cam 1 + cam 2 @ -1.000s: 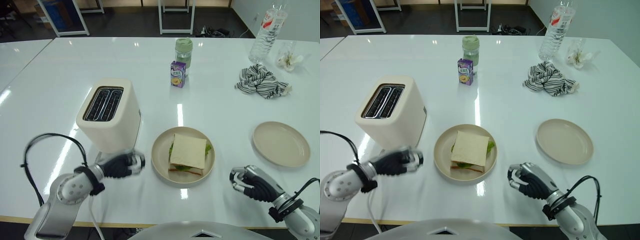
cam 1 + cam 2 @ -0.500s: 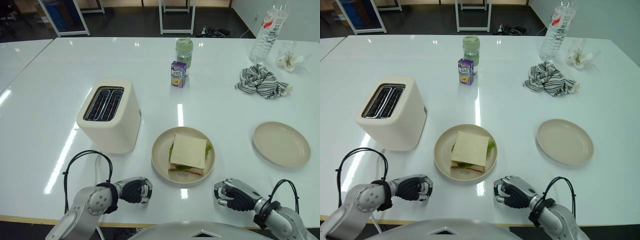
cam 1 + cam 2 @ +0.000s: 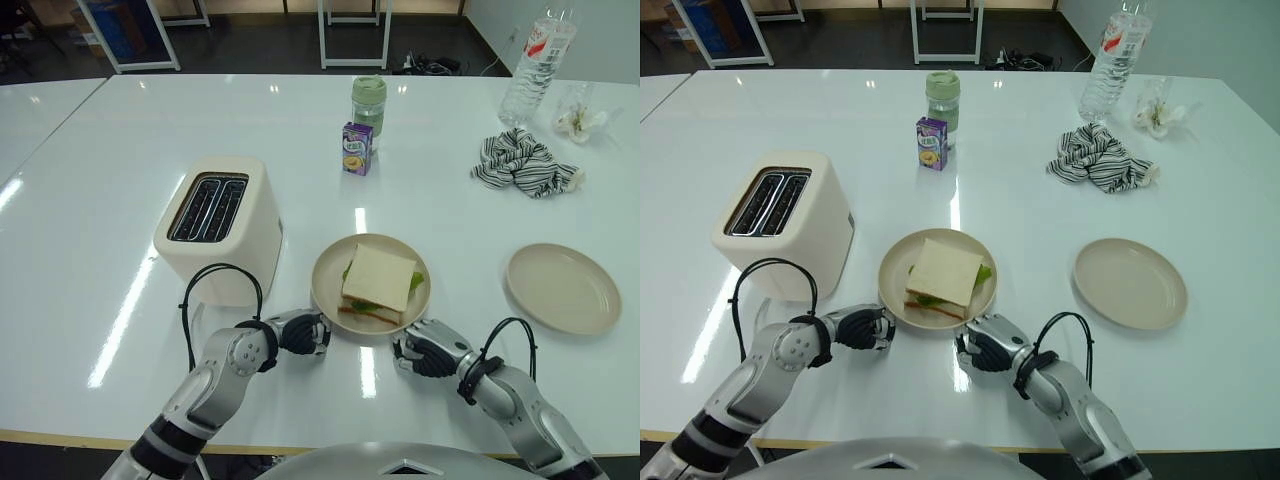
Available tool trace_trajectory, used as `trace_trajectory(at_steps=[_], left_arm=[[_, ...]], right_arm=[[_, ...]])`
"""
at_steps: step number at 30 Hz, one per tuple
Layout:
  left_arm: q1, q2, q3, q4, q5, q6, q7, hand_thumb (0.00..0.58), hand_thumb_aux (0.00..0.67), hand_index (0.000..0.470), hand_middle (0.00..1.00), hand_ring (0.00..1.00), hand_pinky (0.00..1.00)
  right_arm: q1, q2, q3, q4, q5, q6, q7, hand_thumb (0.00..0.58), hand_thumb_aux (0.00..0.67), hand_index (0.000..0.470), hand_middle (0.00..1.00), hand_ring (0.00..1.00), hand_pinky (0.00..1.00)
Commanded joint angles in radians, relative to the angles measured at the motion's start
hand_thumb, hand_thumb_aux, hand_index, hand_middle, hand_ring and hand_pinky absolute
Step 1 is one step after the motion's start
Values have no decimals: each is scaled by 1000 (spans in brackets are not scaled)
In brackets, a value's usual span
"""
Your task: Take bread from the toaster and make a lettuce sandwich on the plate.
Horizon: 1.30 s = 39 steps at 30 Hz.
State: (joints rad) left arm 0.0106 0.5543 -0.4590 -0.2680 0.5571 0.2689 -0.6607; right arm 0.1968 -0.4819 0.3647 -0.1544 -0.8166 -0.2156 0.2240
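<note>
A cream, box-shaped toaster (image 3: 215, 235) stands on the white table (image 3: 100, 200), beyond and to the left of the left robot hand (image 3: 300, 333). Its two dark slots run lengthwise away from the robot; what they contain cannot be made out. The left robot hand has its fingers curled together, clamped on nothing, just beside the near-left rim of a round beige plate (image 3: 325, 275). On that plate, between and just beyond the two hands, lies the sandwich (image 3: 378, 285). It lies flat, its top slice of white bread nearly square and turned slightly askew. Green lettuce (image 3: 415, 282) pokes out on its right side and along its near edge. The right robot hand (image 3: 425, 352) is likewise curled shut and empty, just beside the plate's near-right rim. Right of that hand, apart from it, a second beige plate (image 3: 563, 288) holds nothing.
</note>
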Motion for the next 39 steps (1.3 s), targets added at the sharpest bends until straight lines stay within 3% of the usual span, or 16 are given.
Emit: trace_trajectory(at_steps=[1, 10, 17, 21, 23, 24, 25, 26, 27, 28, 29, 33, 36, 39], left_arm=[[-46, -39, -48, 168, 28, 9, 13, 580, 670, 470, 1000, 1000, 1000], [-259, -156, -74, 489, 22, -50, 102, 580, 670, 470, 1000, 1000, 1000], [-336, -202, -73, 650, -4, -119, 143, 580, 670, 470, 1000, 1000, 1000], [-302, -176, -63, 563, 4, -122, 160, 580, 670, 470, 1000, 1000, 1000], [-220, -127, -21, 335, 14, -100, 159, 580, 670, 470, 1000, 1000, 1000], [-178, -111, 7, 223, 1, -98, 158, 571, 589, 413, 1000, 1000, 1000], [-141, -101, 38, 123, -25, -99, 151, 484, 397, 278, 1000, 1000, 1000], [-109, -100, 71, 40, -49, -100, 155, 237, 155, 109, 1000, 1000, 1000], [-88, -103, 97, -17, -65, -95, 161, 0, 0, 0, 1000, 1000, 1000], [-78, -115, 124, -51, -84, -90, 176, 0, 0, 0, 914, 914, 914], [-82, -157, 163, -54, -125, -84, 212, 0, 0, 0, 0, 0, 0], [-131, -357, 295, 58, -324, -142, 374, 0, 0, 0, 0, 0, 0], [-138, -459, 344, 153, -427, -260, 461, 0, 0, 0, 0, 0, 0], [-118, -511, 354, 182, -436, -371, 543, 0, 0, 0, 0, 0, 0]], right_arm=[[-107, 13, 21, 152, -69, 33, -57, 580, 670, 470, 1000, 1000, 1000], [-313, 36, 57, 439, -69, 22, -193, 580, 670, 470, 1000, 1000, 1000], [-372, 54, 92, 515, -62, 23, -236, 580, 670, 470, 1000, 1000, 1000], [-335, 37, 88, 443, -32, 20, -217, 580, 670, 470, 1000, 1000, 1000], [-267, 23, 42, 319, 133, -26, -129, 580, 670, 470, 1000, 1000, 1000], [-234, 15, 16, 250, 237, -47, -76, 580, 670, 470, 1000, 1000, 1000], [-202, 8, -16, 178, 349, -62, -28, 580, 670, 470, 1000, 1000, 1000], [-176, 7, -59, 106, 463, -63, 9, 580, 657, 461, 1000, 1000, 1000], [-159, 8, -100, 53, 543, -58, 28, 496, 415, 291, 255, 255, 255], [-149, 14, -143, 8, 618, -45, 40, 0, 0, 0, 0, 0, 0], [-144, 29, -196, -35, 689, -18, 38, 0, 0, 0, 0, 0, 0], [-139, 103, -328, -121, 805, 64, -34, 0, 0, 0, 0, 0, 0], [-121, 157, -361, -136, 823, 101, -81, 0, 0, 0, 0, 0, 0], [-109, 226, -394, -129, 823, 69, -149, 0, 0, 0, 0, 0, 0]])
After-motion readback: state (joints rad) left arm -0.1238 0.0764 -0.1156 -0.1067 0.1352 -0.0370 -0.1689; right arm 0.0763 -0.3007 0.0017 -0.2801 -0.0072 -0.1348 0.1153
